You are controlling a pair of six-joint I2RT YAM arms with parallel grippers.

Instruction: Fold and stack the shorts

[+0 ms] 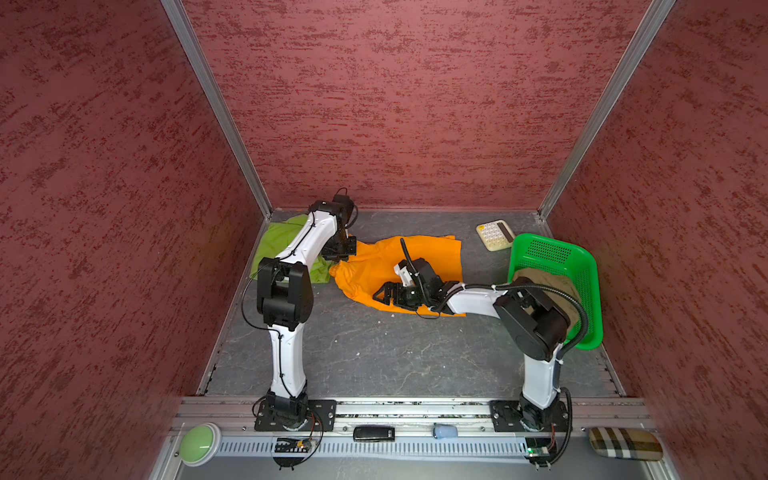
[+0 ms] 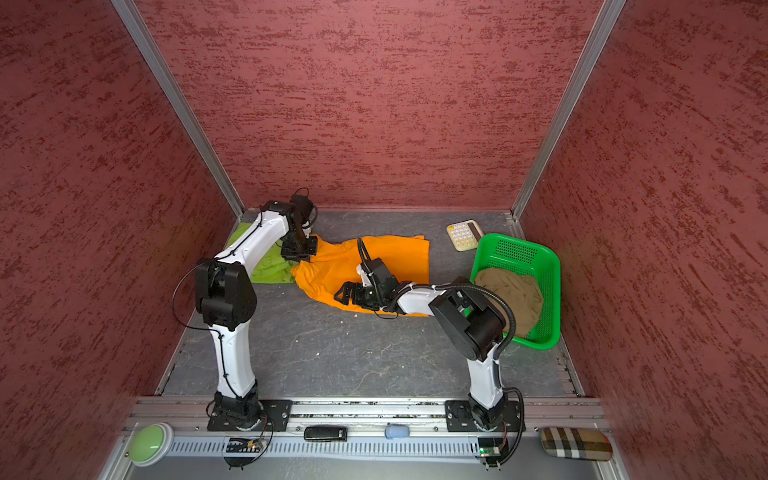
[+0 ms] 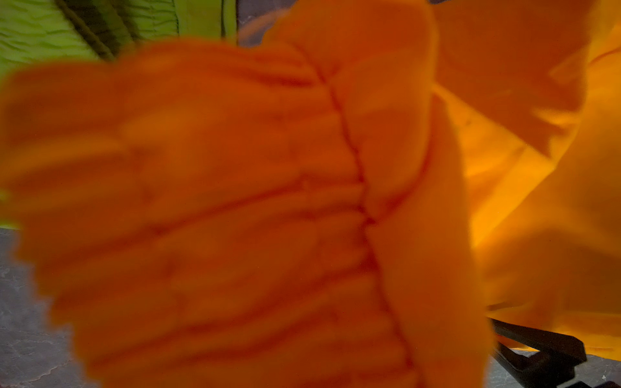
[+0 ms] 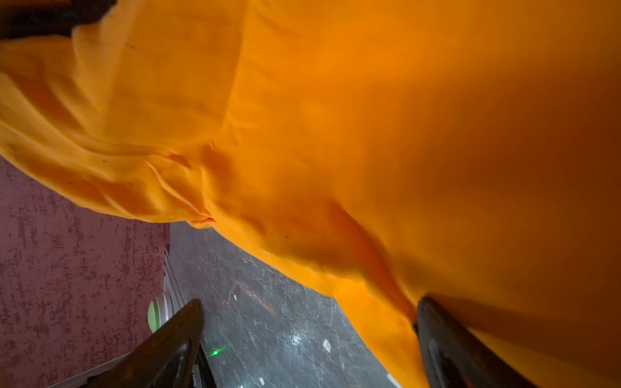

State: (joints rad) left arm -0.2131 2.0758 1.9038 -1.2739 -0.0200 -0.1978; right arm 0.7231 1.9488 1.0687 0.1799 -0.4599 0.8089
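Note:
The orange shorts (image 1: pixel 415 257) (image 2: pixel 395 257) lie spread at the back middle of the table. My left gripper (image 1: pixel 338 259) (image 2: pixel 297 259) is shut on their bunched left end, which fills the left wrist view (image 3: pixel 235 201) and hides the jaws. My right gripper (image 1: pixel 380 293) (image 2: pixel 340 293) (image 4: pixel 311 302) stands open at the shorts' near edge (image 4: pixel 369 117), one finger against the cloth and the other over bare table. The lime green shorts (image 1: pixel 274 245) (image 2: pixel 270 266) (image 3: pixel 33 33) lie at the back left, under the left arm. The khaki shorts (image 1: pixel 536 276) (image 2: pixel 515 295) sit crumpled in the basket.
A green perforated basket (image 1: pixel 548 249) (image 2: pixel 519 249) stands at the right, behind the right arm's elbow. A calculator (image 1: pixel 494 235) (image 2: pixel 463 235) lies at the back right. On the front rail are a green button (image 1: pixel 199 444), a black device (image 1: pixel 373 433) and a checked case (image 1: pixel 625 444).

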